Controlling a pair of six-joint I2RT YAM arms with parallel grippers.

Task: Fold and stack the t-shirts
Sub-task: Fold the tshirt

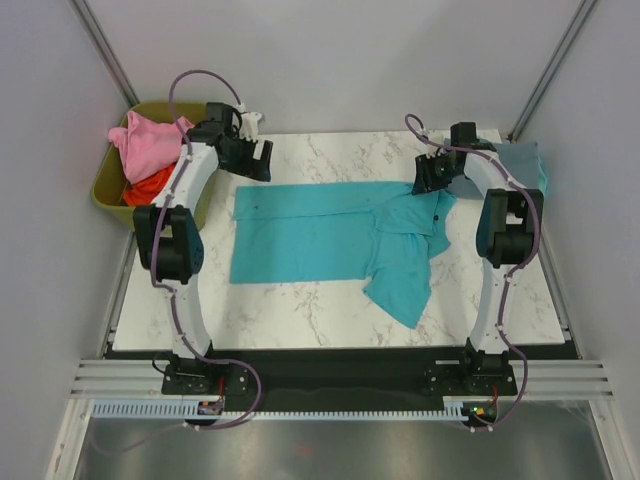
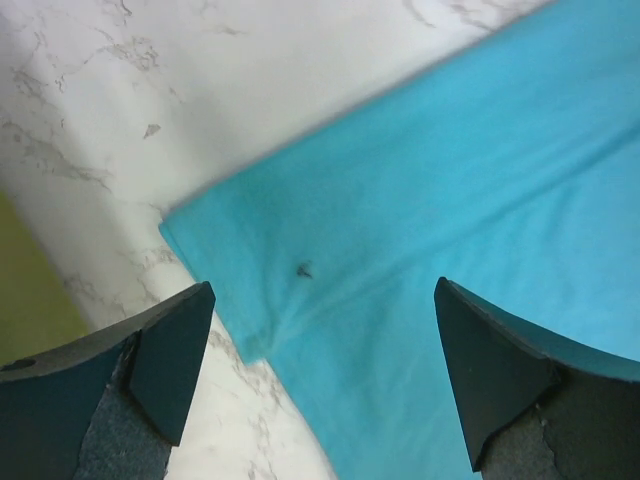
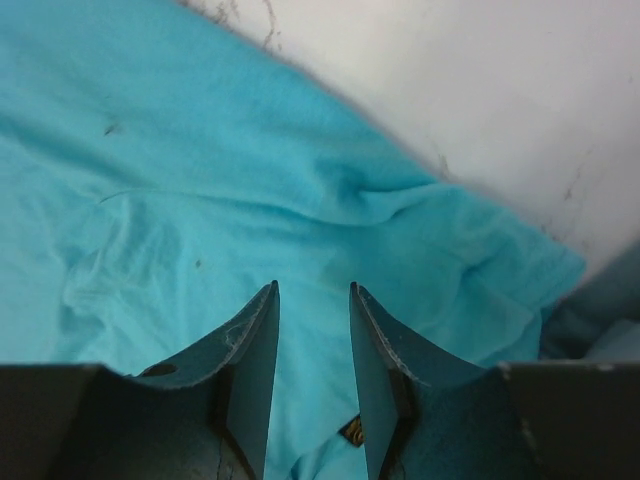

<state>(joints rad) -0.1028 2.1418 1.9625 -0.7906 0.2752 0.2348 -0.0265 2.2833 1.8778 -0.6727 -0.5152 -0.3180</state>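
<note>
Teal t-shirt (image 1: 300, 235) soft matt cloth; table (image 1: 300, 310) smooth, marble-look; bin (image 1: 108, 198) seemingly plastic.

A white desk (image 1: 300, 312) with grey marble veining fills the middle of the booth. Plain pale walls close it in: a back wall (image 1: 340, 60), a left wall (image 1: 40, 260) and a right wall (image 1: 612, 260). Slanting metal struts (image 1: 105, 50) run up where the walls meet. An olive-green bin (image 1: 108, 196) stands on the desk's far left corner. Along the near edge lies a black strip, then a silver slotted rail (image 1: 340, 385). Below it is a dull, shiny grey surface (image 1: 340, 450), perhaps sheet metal. The light is soft and even.
</note>
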